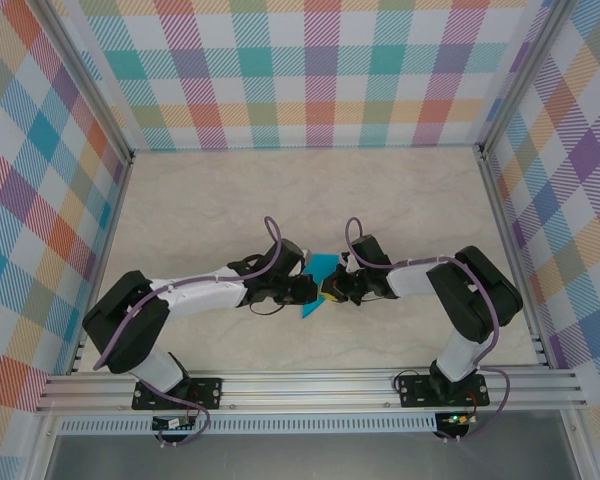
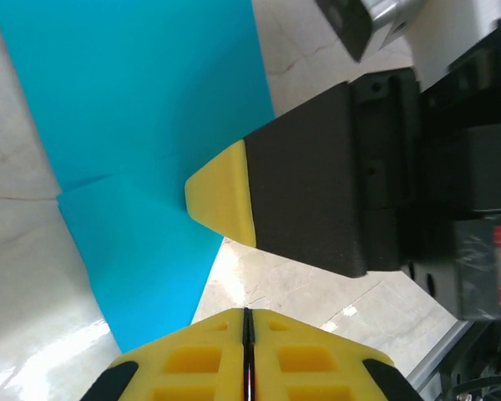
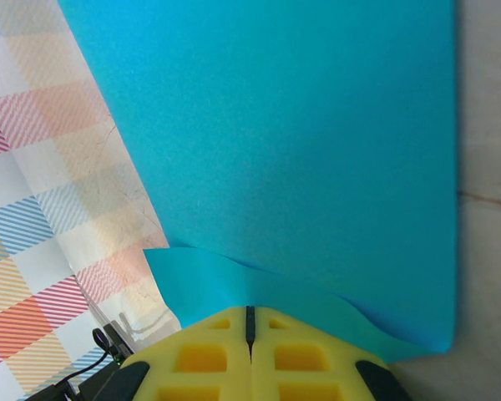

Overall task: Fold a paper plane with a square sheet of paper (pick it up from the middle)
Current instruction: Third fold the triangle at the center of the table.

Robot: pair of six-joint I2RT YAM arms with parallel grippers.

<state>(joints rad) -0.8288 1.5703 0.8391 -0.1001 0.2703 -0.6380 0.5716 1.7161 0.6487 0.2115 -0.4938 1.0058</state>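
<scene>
Yellow pads of my left gripper (image 2: 246, 316) are nearly together, with nothing showing in the seam between them. My right gripper (image 3: 250, 313) is closed. A rippled edge of the teal sheet of paper (image 3: 301, 142) lifts right at its tips, and I cannot tell whether that edge is pinched or only touched.

From my left wrist, one of the right gripper's fingers (image 2: 221, 196) rests its yellow tip on the sheet's right edge. The sheet's narrow lower corner lies just left of my left pads, and a crease and a small notch mark its left side. It lies on the pale marbled table (image 2: 317, 288).

From above, both grippers meet at the sheet in the middle of the table, with checked walls (image 1: 310, 70) around it.
</scene>
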